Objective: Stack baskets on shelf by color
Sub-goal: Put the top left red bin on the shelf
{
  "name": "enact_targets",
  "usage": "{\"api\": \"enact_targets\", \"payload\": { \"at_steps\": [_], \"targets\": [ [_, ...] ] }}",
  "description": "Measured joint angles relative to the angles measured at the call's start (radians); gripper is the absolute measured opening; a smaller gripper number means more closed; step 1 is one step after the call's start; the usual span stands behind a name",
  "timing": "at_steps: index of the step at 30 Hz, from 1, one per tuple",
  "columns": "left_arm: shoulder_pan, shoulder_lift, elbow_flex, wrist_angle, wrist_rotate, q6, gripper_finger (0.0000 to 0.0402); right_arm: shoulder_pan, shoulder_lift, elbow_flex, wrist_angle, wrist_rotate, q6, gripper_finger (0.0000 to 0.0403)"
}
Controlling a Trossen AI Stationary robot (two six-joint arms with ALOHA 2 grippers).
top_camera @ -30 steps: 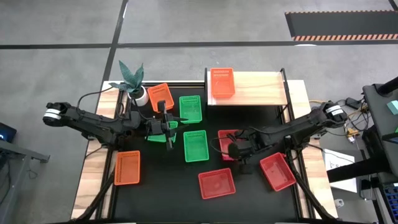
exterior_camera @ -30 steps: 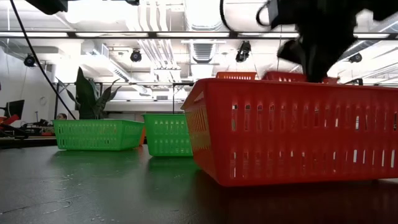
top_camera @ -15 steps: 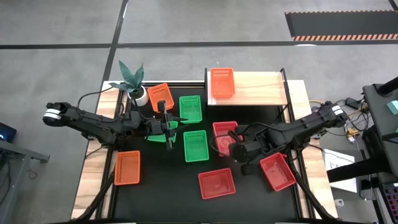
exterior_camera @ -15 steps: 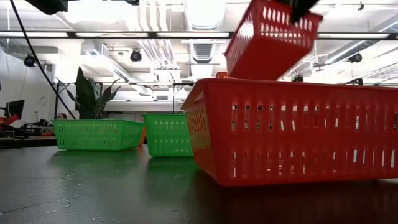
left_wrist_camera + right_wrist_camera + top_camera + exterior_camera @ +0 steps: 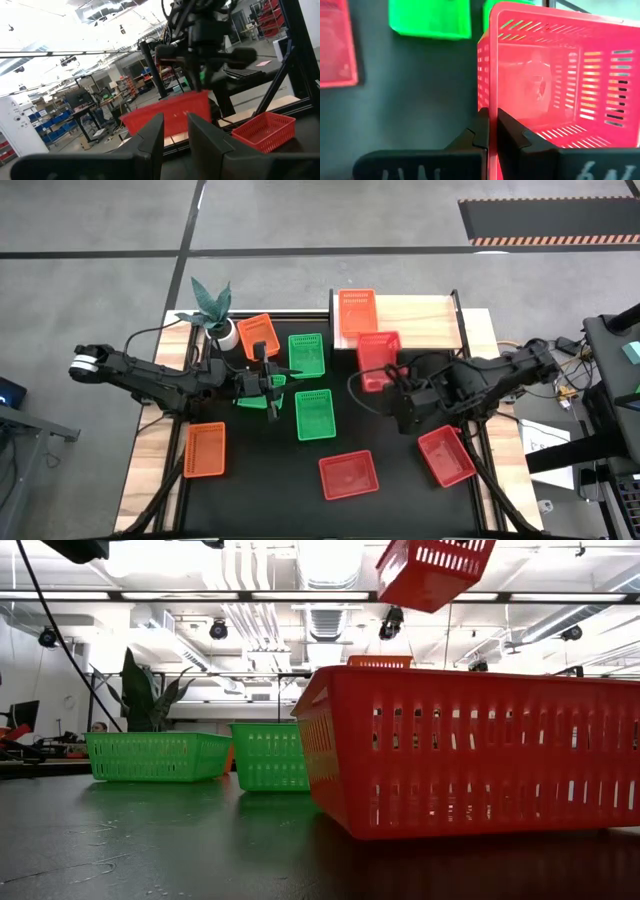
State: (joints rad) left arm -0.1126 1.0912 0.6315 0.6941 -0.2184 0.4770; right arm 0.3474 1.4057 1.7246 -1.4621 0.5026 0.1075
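Lifting clear of the table (image 5: pixel 250 480), the red basket (image 5: pixel 378 360) now hangs by the shelf (image 5: pixel 420 323), the right gripper (image 5: pixel 492 131) clamped on its wall; 1 second ago it sat on the table. Placement looks next, beside the orange basket (image 5: pixel 357 313). The left gripper (image 5: pixel 270 385) waits mid-table, fingers partly apart, above a green basket (image 5: pixel 258 397).

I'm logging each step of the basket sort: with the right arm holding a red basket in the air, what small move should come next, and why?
Probably carry the red basket on toward the shelf and lower it on the bare board beside the orange basket. The right gripper is shut on its wall, it hangs above the table, and reds need their own spot.
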Motion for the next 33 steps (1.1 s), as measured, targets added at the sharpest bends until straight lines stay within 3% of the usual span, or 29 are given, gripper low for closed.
{"api": "enact_targets", "payload": {
  "at_steps": [12, 33],
  "targets": [
    [0.000, 0.000, 0.000, 0.000, 0.000, 0.001, 0.0070, -0.221, -0.150, -0.003, -0.026, 0.008, -0.184, 0.0009],
    [0.000, 0.000, 0.000, 0.002, 0.000, 0.010, 0.0070, -0.719, -0.205, -0.136, 0.104, -0.314, -0.524, 0.0009]
  ]
}}
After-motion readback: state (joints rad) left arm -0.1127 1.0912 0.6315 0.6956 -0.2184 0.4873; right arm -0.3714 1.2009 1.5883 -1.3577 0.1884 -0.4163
